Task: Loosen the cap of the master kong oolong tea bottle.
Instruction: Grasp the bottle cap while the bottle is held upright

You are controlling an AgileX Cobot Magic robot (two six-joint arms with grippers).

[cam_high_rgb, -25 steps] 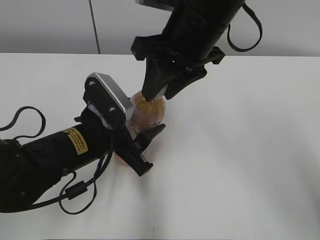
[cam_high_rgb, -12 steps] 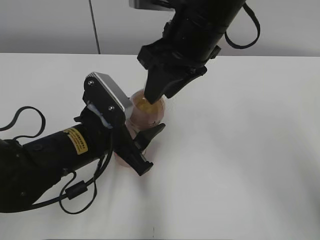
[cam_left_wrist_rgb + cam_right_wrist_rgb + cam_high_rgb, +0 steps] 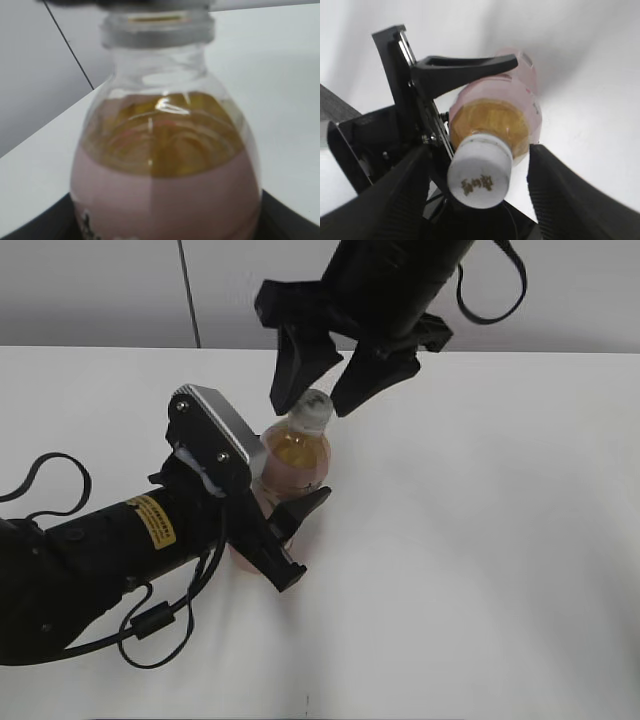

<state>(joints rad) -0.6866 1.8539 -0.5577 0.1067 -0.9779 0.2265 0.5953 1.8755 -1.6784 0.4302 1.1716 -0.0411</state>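
One master kong oolong tea bottle (image 3: 292, 462) stands on the white table (image 3: 480, 540), with one cap (image 3: 312, 412) on its neck, and two arms are working around it. The left gripper (image 3: 283, 535) comes in low from the near left and is clamped on the bottle's pink-labelled body; one of its dark fingers (image 3: 465, 67) runs across the far side of the label in the right wrist view. The right gripper (image 3: 312, 380) hangs just above the cap with its two prongs spread wide, one on each side and neither touching. From the right wrist view the cap (image 3: 479, 170) sits between those spread fingers (image 3: 555, 190) with clear space on both sides, dark lettering on its top. The left wrist view shows the bottle's shoulder (image 3: 165, 145) close up, amber tea above the pink label. To the right of the grippers the table is bare white. Its back edge meets a grey wall (image 3: 100, 290) just behind the upper arm.
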